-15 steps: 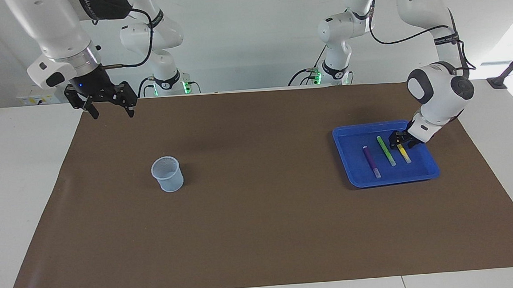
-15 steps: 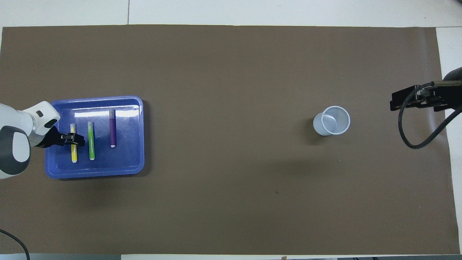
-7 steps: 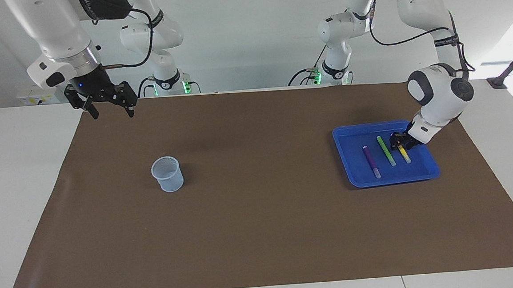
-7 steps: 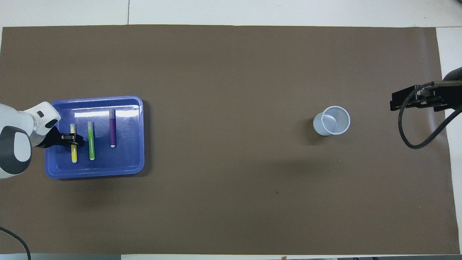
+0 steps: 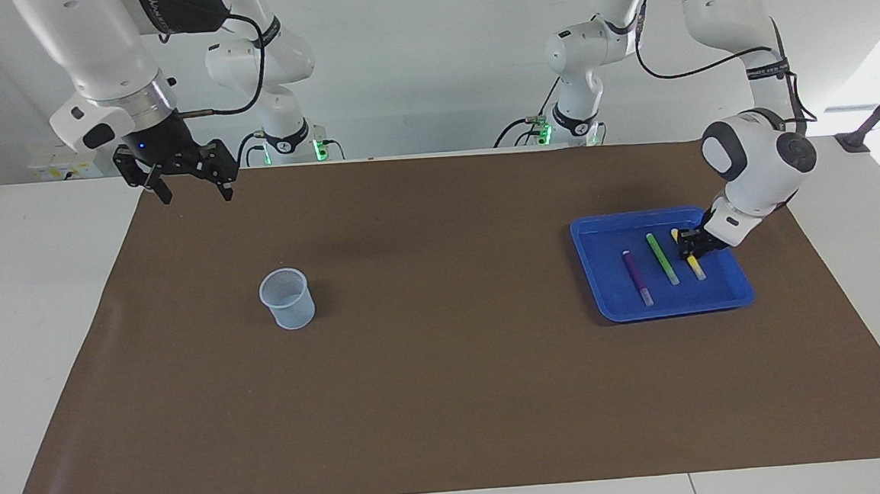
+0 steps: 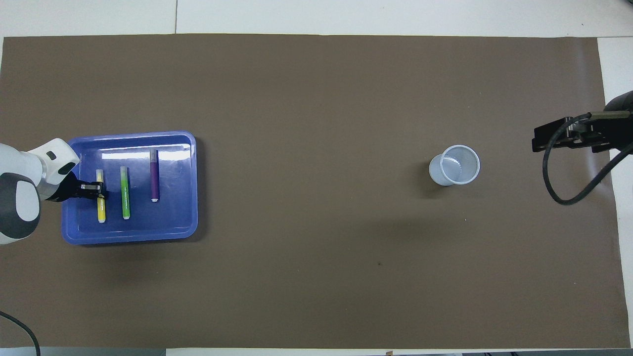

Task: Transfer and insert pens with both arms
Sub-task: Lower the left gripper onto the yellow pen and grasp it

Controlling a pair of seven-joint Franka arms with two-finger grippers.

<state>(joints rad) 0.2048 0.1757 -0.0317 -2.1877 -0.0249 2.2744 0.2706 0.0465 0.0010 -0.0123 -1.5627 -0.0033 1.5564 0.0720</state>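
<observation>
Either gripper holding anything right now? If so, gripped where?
The left gripper is closing on the slim yellow marker pen around its middle, pen lying in the blue plastic tray. The right gripper is open, holding nothing.

3 pens lie flat, side by side in blue tray point(image 5: 740, 290): purple pen point(image 5: 637, 276), green pen point(image 5: 662, 258) in middle, yellow pen point(image 5: 695, 266).

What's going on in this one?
The left end effector is down in the blue tray, closing around the yellow pen, which still lies flat beside the green pen and purple pen. The right end effector waits open above the mat's edge. The plastic cup is empty.
</observation>
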